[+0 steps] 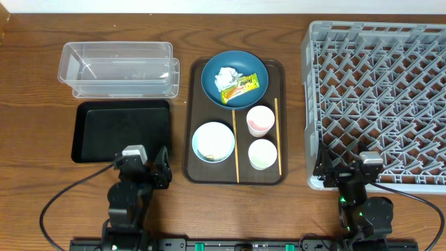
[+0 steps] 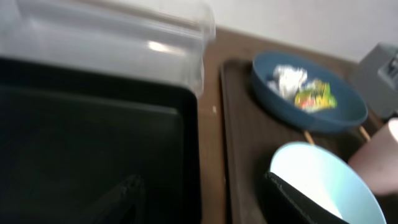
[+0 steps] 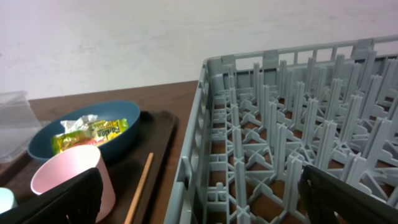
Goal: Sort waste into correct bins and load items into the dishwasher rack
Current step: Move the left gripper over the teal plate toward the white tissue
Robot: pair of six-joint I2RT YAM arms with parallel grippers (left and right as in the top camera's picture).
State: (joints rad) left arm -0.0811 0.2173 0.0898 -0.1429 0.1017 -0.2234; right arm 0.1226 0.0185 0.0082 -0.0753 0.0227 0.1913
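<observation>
Overhead view. A brown serving tray [image 1: 196, 104] lies at the centre of the wooden table [image 1: 35, 188]. On its upper part sits the large dark-blue round dish [image 1: 245, 66], holding a crumpled white tissue [image 1: 224, 75] and a yellow-green printed snack wrapper [image 1: 241, 88]. Below it stand a small light-blue bowl [image 1: 202, 134], a pink cup [image 1: 260, 120] and a pale-green cup [image 1: 263, 154]. One thin wooden chopstick [image 1: 235, 150] lies between bowl and cups. The second chopstick [image 1: 278, 136] lies along the tray's right rim.

At upper left is the clear rectangular plastic tub [image 1: 117, 67], with the shallow black rectangular tray [image 1: 122, 131] just below it. Both are close beside the serving tray's left edge.

The large grey lattice crate [image 1: 311, 104] fills the right side, leaving a narrow strip of bare table between it and the serving tray.

The left gripper [image 2: 200, 179] sits at the black tray's lower right corner, jaws partly open and empty. The right gripper [image 3: 200, 173] sits at the crate's lower left corner, jaws wide and empty, with the crate wall directly ahead of it.
</observation>
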